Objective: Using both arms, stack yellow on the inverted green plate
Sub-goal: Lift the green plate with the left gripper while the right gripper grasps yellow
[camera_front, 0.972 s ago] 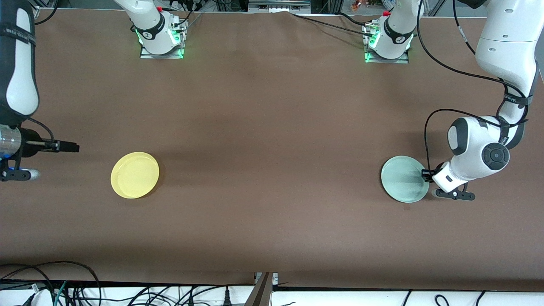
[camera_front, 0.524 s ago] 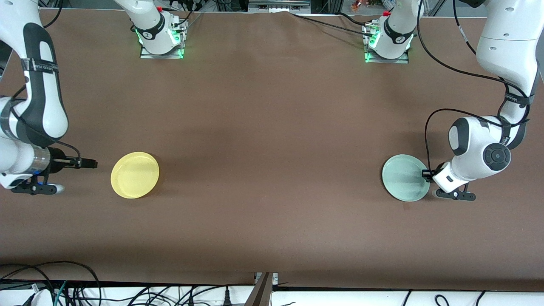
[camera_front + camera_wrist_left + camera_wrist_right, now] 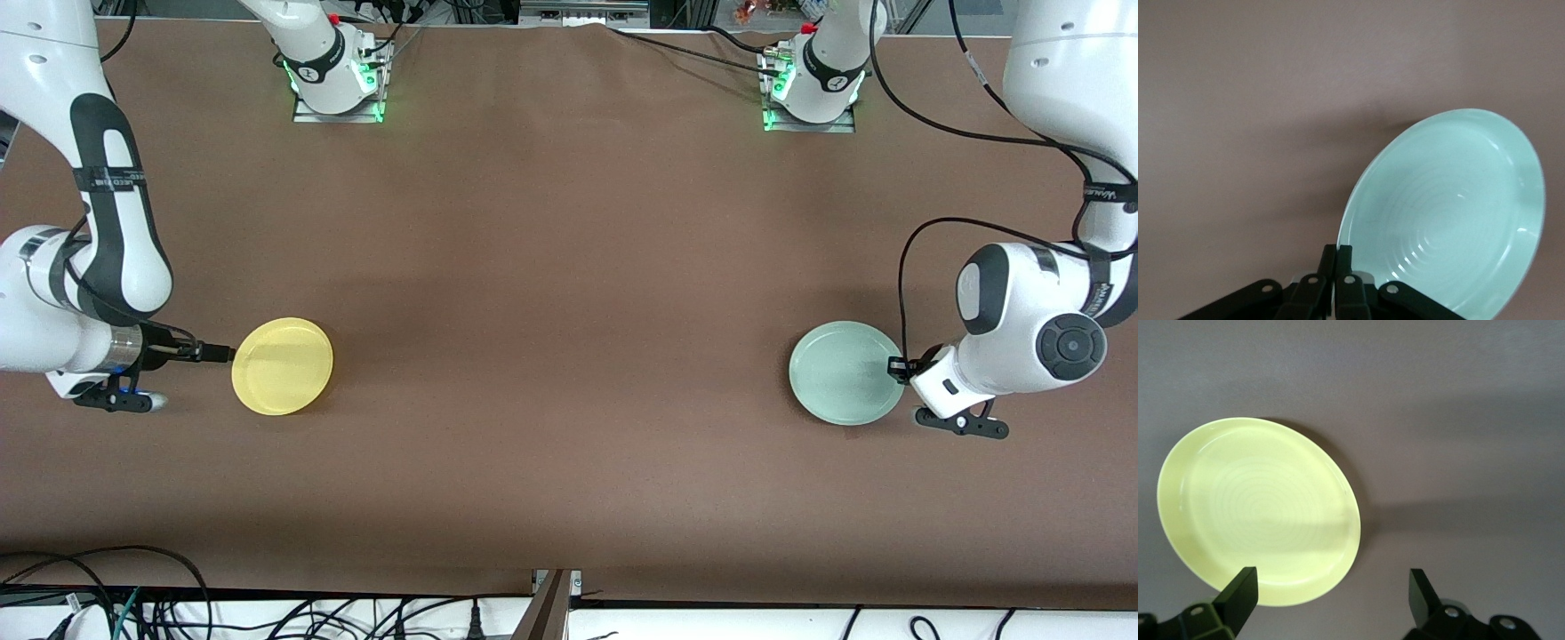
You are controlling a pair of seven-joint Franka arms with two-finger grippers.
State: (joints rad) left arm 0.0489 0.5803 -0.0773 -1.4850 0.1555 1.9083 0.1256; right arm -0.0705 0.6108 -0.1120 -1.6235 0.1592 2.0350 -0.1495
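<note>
Since a second ago the right arm has swung in over the brown counter (image 3: 569, 311), so the right pincer (image 3: 218, 353) now sits with fingers spread at the yellow plate's (image 3: 283, 365) rim. At the left arm's end, the left pincer (image 3: 896, 366) is clamped on the green plate's (image 3: 840, 373) edge, tilting it slightly.

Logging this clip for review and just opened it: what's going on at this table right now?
Two arms are each working on a plate. The left gripper is shut on the rim of the green plate, right way up and tilted off the table in the left wrist view. The right gripper is open at the edge of the yellow plate, which lies flat and not yet gripped. The plates sit at the table's two ends, nothing stacked.
</note>
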